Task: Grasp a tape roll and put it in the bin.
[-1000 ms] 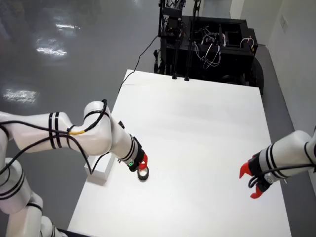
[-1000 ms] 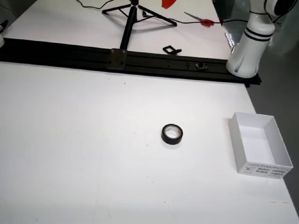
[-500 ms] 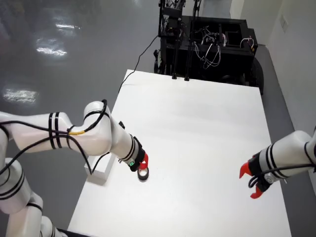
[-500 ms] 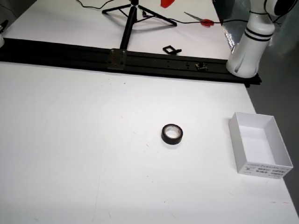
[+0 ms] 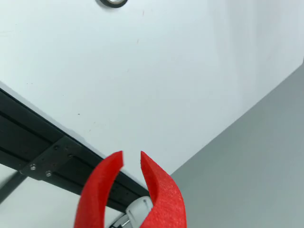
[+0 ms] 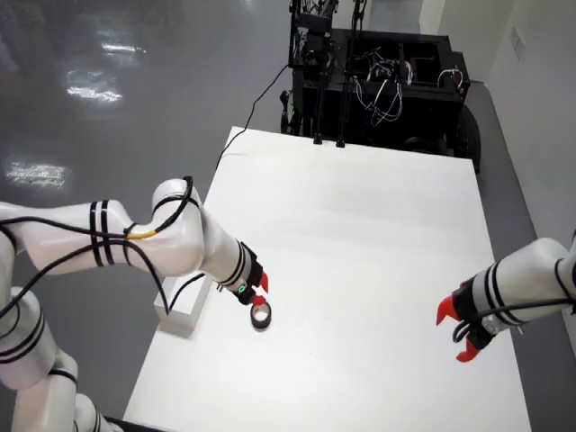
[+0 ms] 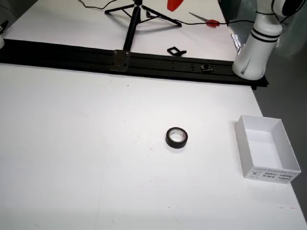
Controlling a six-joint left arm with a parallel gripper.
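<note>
First, locate the tape roll [image 7: 177, 138] in the view from the side: black, lying flat with its hole up on the white worktop [image 7: 72, 143], right of the middle and nearer the right edge than the left. Note it standing free, touching nothing but the worktop.

Next, find the bin [image 7: 271, 173], a white open-topped box with a printed label on its near wall, set at the right edge of the worktop toward the near right corner. Read roll and bin as apart, with bare worktop between them. Along the far edge, note the black rail [image 7: 72, 55] and, at its right end, a white arm base [image 7: 252, 48].

Then turn to the view from above. Find the roll [image 6: 260, 315] near the left edge, with the bin [image 6: 184, 310] at that edge just beyond. Locate the gripper [image 6: 259, 295] of the working arm directly over the roll as pictured. Read its red jaws as slightly parted and gripping nothing. Note the second arm's gripper [image 6: 453, 333] by the right edge, well apart from the roll.

Finally, in the view that rides on a gripper, spot the roll [image 5: 113, 2] cut off by the top edge of the picture.
</note>
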